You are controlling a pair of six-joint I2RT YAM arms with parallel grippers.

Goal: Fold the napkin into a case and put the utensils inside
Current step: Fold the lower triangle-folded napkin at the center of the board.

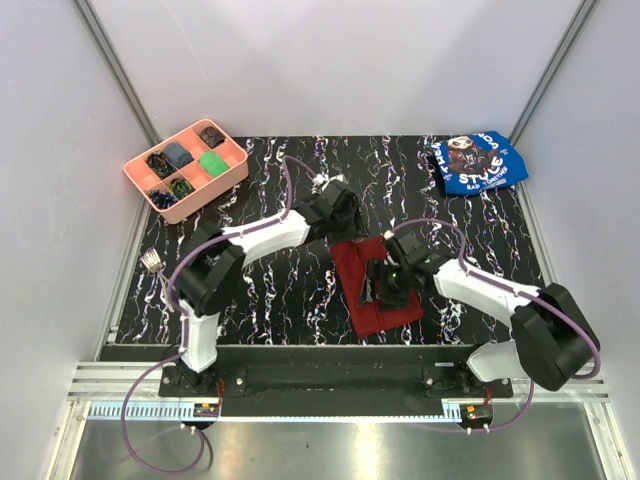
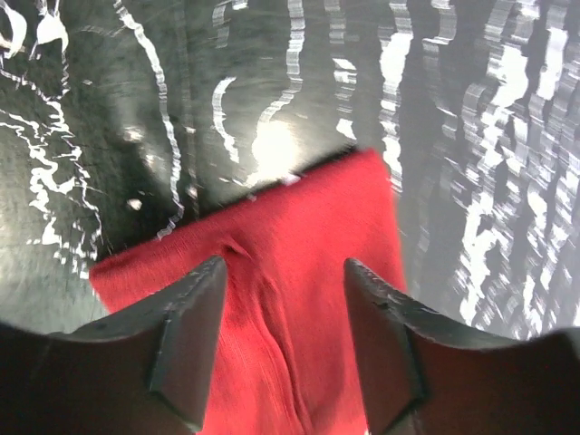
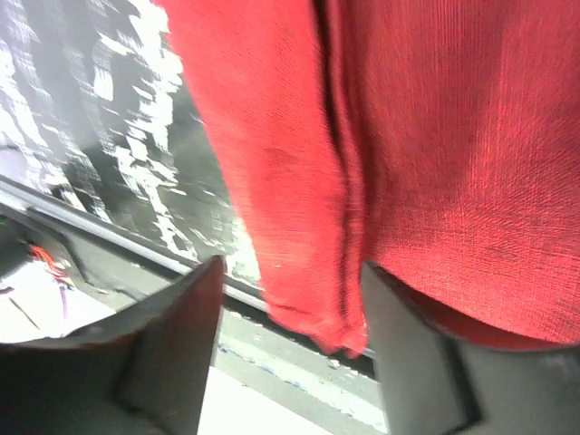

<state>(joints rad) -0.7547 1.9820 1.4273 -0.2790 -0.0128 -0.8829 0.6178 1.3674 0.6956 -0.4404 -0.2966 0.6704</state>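
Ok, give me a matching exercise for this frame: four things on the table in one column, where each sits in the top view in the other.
Things:
1. napkin
2. pink tray
3. blue cloth
4. fork

Places:
A. far right corner
B. left edge
C. far left corner
D. near centre, towards the arm bases

Pairs: 1-D, 2-C, 3-A, 4-B

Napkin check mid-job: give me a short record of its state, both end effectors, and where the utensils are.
napkin: folded into a layered rectangle, lying on the table in front of the right arm
left end effector: open, over the napkin's far edge, gripping nothing
right end effector: open, over the napkin, a fold edge between its fingers
fork: at the table's left edge, apart from the napkin
utensils in napkin: none visible
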